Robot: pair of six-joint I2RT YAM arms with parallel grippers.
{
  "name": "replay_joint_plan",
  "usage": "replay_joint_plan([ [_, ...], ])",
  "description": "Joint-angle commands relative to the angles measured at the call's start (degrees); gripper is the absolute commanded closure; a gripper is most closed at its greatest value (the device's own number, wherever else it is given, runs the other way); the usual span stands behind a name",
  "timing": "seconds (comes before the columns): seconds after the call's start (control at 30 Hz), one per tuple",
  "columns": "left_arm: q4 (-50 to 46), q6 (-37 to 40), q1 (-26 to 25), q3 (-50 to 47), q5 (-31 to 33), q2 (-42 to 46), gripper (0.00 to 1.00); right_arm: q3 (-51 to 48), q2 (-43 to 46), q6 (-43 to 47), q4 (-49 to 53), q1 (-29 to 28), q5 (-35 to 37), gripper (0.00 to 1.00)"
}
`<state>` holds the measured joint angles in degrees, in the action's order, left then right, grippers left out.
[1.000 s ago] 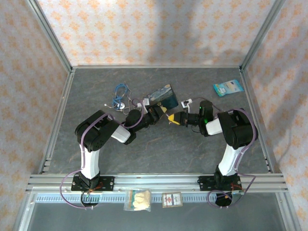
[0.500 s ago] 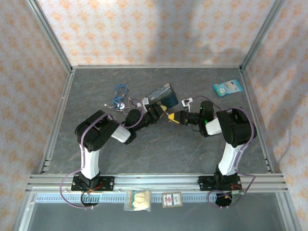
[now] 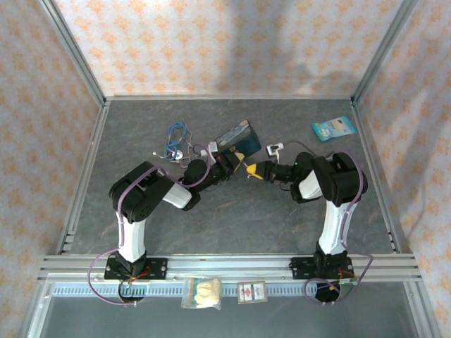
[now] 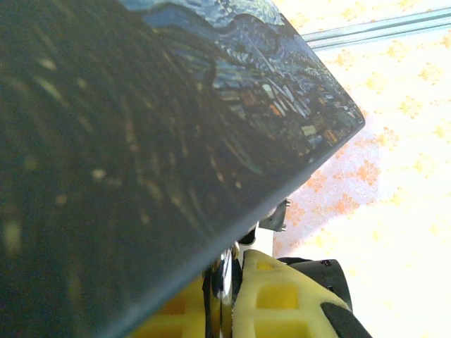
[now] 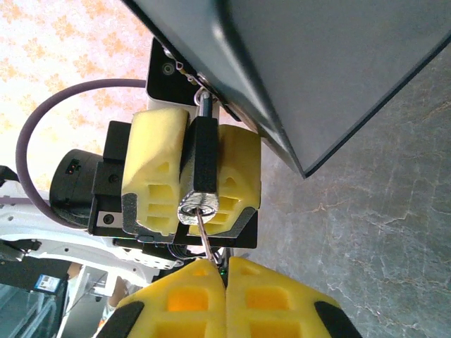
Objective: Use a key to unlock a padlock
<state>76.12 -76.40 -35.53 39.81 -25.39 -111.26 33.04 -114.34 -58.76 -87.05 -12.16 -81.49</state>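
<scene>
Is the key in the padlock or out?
In: the key runs from the right gripper into the padlock, which the left gripper clamps.

The key's [image 5: 205,229] head hides between the right hand's [image 5: 225,266] pads.

No lettering legible anywhere, print on blue packet [image 3: 333,129] too small, label on small card [image 3: 251,292] blurred

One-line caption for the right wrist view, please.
Left gripper clamps the padlock while the right gripper holds the key at its keyhole.
</scene>
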Motion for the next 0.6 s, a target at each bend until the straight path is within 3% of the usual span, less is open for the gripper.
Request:
replay_joint_plan([
  [0.0, 6.7, 2.4, -7.2, 0.5, -14.7, 2.4, 1.0, 3.4, -0.1, -3.6, -3.3, -0.7, 8.3, 1.0],
  [0.57, 12.8, 5.5, -5.3, -1.1, -18.6, -0.3, 1.0, 4.7, -0.6, -15.8, -6.9, -0.5, 3.9, 1.0],
])
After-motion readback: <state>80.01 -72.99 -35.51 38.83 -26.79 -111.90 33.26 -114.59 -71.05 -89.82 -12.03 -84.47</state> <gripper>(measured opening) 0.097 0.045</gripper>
